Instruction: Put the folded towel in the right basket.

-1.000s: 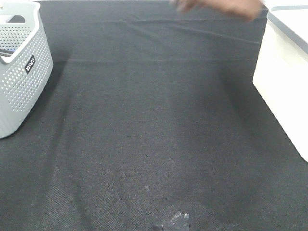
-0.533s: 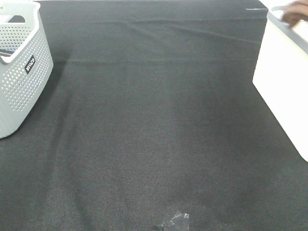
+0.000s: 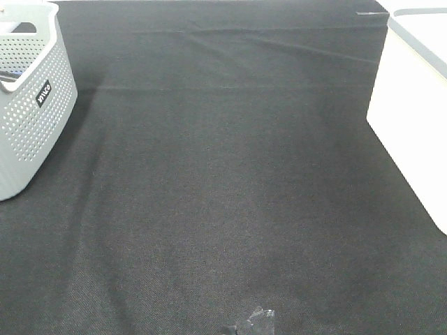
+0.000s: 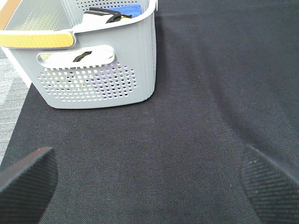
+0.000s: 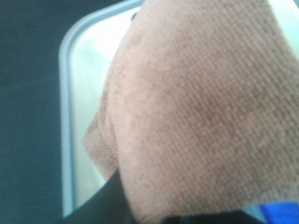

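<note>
The folded towel [image 5: 201,107] is pinkish-brown and fills most of the right wrist view. It hangs over the inside of the right basket, whose pale grey rim [image 5: 65,116] runs beside it. My right gripper is shut on the towel and mostly hidden by it; only a dark finger [image 5: 108,205] shows. In the exterior high view the white right basket [image 3: 412,118] stands at the right edge; the towel and both arms are out of that view. My left gripper [image 4: 149,177] is open and empty, low over the black cloth.
A grey perforated basket [image 3: 31,105] stands at the far left and holds blue and white items [image 4: 112,11]; it is just ahead of my left gripper. Black cloth [image 3: 223,174] covers the table. A small crumpled scrap [image 3: 257,322] lies at the front edge.
The towel, carried along the far edge of the table, has moved right and left the exterior high view. Nothing else has moved.
</note>
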